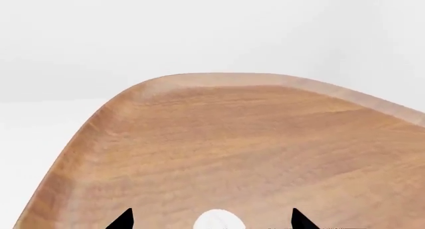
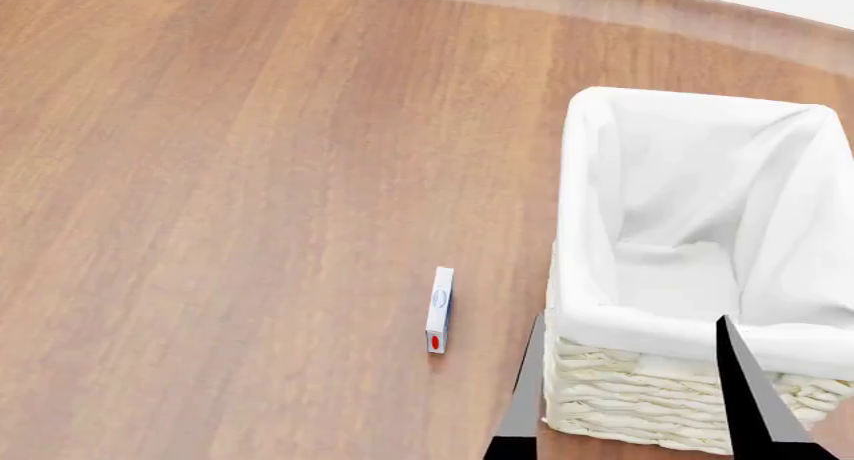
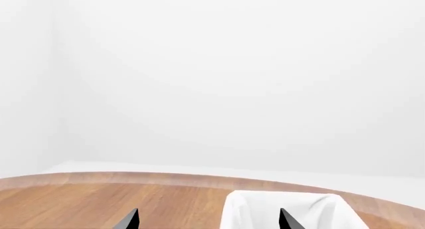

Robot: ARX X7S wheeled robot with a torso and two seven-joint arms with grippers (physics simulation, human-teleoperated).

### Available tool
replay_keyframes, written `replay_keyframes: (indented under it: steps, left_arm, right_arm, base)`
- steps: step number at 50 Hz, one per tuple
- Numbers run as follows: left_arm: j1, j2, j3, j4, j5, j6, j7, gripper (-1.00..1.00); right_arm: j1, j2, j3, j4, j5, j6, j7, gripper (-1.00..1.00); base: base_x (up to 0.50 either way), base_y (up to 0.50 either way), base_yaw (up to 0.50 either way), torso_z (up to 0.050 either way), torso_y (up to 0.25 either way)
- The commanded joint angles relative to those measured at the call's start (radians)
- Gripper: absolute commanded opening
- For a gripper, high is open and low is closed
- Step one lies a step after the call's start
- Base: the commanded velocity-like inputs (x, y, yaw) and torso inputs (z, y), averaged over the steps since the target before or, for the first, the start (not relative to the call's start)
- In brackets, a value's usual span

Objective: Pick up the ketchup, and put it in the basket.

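The basket (image 2: 694, 380), cream wicker with a white cloth liner, stands on the wooden table (image 2: 200, 180) at the right of the head view. Its white rim also shows in the right wrist view (image 3: 285, 209). My right gripper (image 2: 630, 320) hovers over the basket's near edge, open, with nothing between its fingers (image 3: 209, 220). My left gripper (image 1: 212, 220) is out of the head view; its wrist view shows both fingertips wide apart. Between them, at the frame's edge, lies a white rounded shape (image 1: 219, 221) that I cannot identify. No orange-red ketchup bottle shows in any view.
A small white carton (image 2: 439, 310) with blue and red marks lies flat on the table just left of the basket. The table's rounded edge (image 1: 219, 79) runs ahead of the left gripper, with white floor and wall beyond it.
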Motion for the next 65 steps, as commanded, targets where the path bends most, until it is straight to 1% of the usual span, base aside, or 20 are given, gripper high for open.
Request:
replay_keyframes:
  steps: [1, 20, 37, 46, 53, 65]
  left_arm:
    - [-0.012, 0.007, -0.01, -0.043, -0.049, 0.016, 0.033, 1.0]
    - [-0.048, -0.002, 0.02, -0.106, -0.083, -0.014, 0.074, 1.0]
    - [-0.047, -0.029, 0.043, -0.089, -0.012, -0.046, 0.026, 1.0]
    - [-0.076, -0.047, 0.063, -0.115, 0.028, -0.062, 0.016, 1.0]
    - [-0.105, -0.048, 0.072, -0.169, 0.032, -0.063, 0.03, 1.0]
    - [-0.119, -0.052, 0.064, -0.205, 0.022, -0.062, 0.035, 1.0]
  right_arm:
    - [0.002, 0.003, -0.007, 0.001, -0.002, -0.002, 0.003, 1.0]
    - [0.004, 0.008, -0.012, 0.0, 0.001, -0.005, 0.011, 1.0]
    - [0.002, 0.015, -0.015, 0.004, 0.003, -0.015, 0.014, 1.0]
    - [0.004, 0.016, -0.019, 0.002, 0.005, -0.012, 0.018, 1.0]
    - [0.005, 0.015, -0.028, 0.008, 0.0, -0.016, 0.018, 1.0]
    - [0.012, 0.014, -0.04, 0.016, -0.002, -0.017, 0.018, 1.0]
  base:
    - [0.0, 0.0, 0.0, 0.0, 0.0]
    - [0.0, 0.0, 0.0, 0.0, 0.0]
    - [0.0, 0.0, 0.0, 0.0, 0.0]
    - [0.0, 0.0, 0.0, 0.0, 0.0]
    - [0.0, 0.0, 0.0, 0.0, 0.0]
    - [0.0, 0.0, 0.0, 0.0, 0.0]
